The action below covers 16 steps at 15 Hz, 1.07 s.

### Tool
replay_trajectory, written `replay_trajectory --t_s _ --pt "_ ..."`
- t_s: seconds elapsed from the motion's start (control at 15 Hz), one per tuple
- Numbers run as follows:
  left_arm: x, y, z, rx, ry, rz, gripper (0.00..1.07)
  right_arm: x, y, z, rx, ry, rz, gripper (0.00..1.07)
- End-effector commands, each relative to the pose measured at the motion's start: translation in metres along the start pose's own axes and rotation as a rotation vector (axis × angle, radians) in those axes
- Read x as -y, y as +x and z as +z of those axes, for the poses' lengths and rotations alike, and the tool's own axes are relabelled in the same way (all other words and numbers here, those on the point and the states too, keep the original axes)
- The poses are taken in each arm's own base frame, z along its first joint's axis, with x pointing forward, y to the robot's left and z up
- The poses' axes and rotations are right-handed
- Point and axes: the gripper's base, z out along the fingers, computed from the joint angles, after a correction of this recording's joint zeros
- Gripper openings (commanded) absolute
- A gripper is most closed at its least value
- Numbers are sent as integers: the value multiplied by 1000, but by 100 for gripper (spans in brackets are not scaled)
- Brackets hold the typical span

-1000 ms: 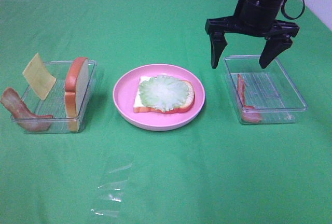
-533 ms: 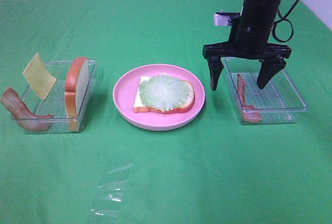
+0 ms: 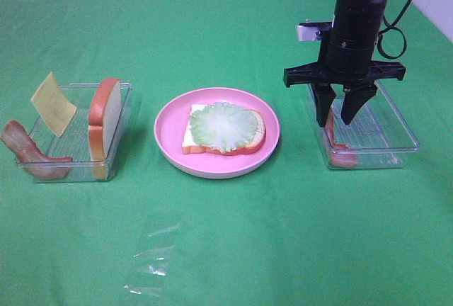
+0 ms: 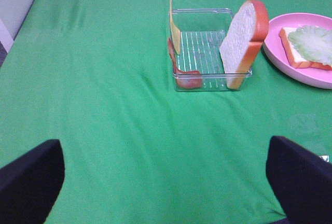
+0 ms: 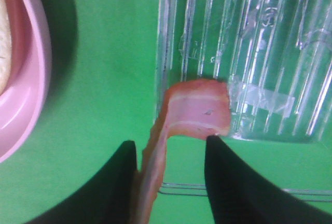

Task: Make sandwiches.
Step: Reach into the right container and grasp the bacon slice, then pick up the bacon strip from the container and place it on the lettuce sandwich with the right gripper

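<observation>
Bacon [image 5: 197,107] stands on its edge between the fingers of the right gripper [image 3: 334,122]. This gripper points straight down. Its fingers are half spread, one on each side of the strip. One finger touches the bacon and a small gap shows at the other, so the strip is not pinched. The flat end of the bacon lies in a clear tray [image 3: 396,132] right under the gripper, by the tray wall nearest the plate.

Beside this gripper, toward the other arm, sits a pink plate [image 3: 170,132]. It is near the tray but not touching it. Bread [image 3: 188,137] lies flat on the plate with lettuce [image 3: 225,125] on top.

Farther the same way, well apart from the right gripper, is a second tray [image 3: 126,88]. In it a bread slice [image 3: 105,125] stands upright on the plate side. Cheese [image 3: 53,104] leans tilted, and a second bacon strip [image 3: 25,150] pokes out past the far rim.

The left gripper [image 4: 163,143] has its fingers spread wide and holds nothing. It hangs over the bare green surface [image 4: 104,105], with the second tray ahead of it.
</observation>
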Motion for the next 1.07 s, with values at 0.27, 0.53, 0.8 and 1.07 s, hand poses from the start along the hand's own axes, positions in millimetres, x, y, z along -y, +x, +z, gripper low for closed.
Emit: replay_trajectory --t_s 0.27,0.53,0.8,1.07 --pt "0 1 -1 18 2 -1 98 6 9 4 -112 54 -6 38" --pt "0 1 -1 18 2 -1 98 6 11 4 -125 53 -7 0" --pt "0 1 -1 18 2 -1 98 6 15 -14 -81 33 -7 0" --pt "0 1 -1 18 2 -1 98 -3 36 -74 73 -141 13 0"
